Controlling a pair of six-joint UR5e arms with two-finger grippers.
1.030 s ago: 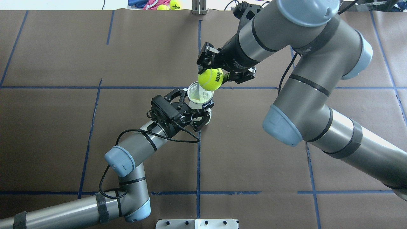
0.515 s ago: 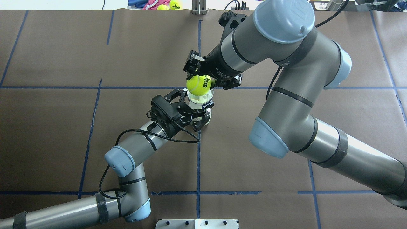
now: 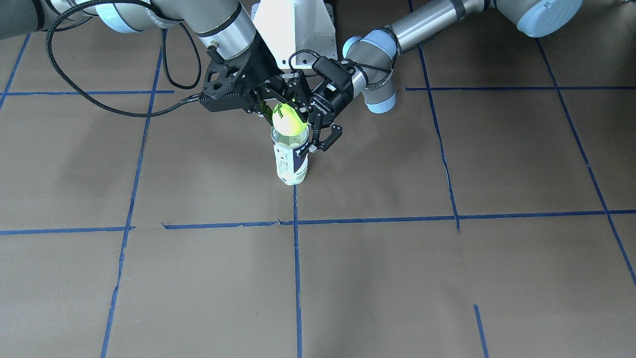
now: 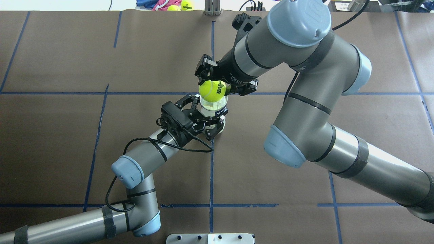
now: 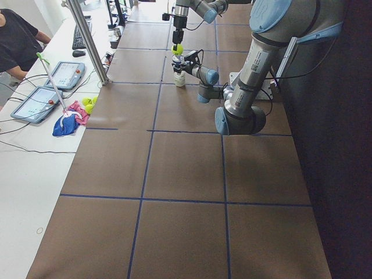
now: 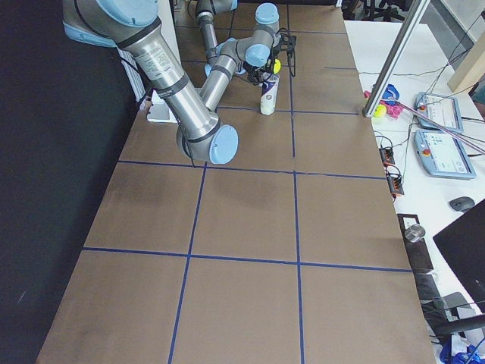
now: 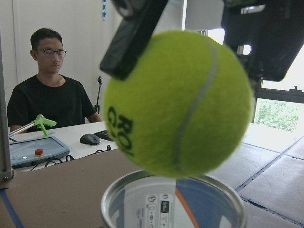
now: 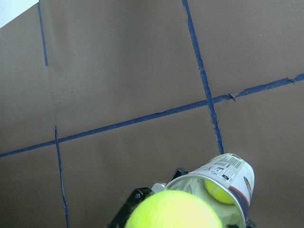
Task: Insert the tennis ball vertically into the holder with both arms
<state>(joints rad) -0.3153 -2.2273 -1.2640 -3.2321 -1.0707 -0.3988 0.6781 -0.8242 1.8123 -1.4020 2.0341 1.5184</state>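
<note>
The clear holder (image 4: 219, 107) stands upright at the table's middle, with its white and navy label toward the front-facing view (image 3: 292, 166). My left gripper (image 4: 212, 117) is shut around its upper part. My right gripper (image 4: 220, 85) is opening around the yellow-green tennis ball (image 4: 212, 91) just above the holder's open mouth, as the front-facing view shows (image 3: 289, 119). In the left wrist view the ball (image 7: 178, 102) hangs right over the rim (image 7: 173, 199). The right wrist view shows another ball (image 8: 218, 189) down inside the holder (image 8: 235, 171).
Two spare tennis balls (image 4: 185, 4) and a pink and blue cloth (image 4: 159, 4) lie beyond the table's far edge, beside a metal post (image 4: 212, 8). A white plate (image 4: 210, 238) sits at the near edge. A seated person (image 7: 47, 95) is behind the table.
My right arm has carried the ball leftward from beside the holder's rim to over its mouth, then nearly stopped. My left gripper and the holder have not moved.
</note>
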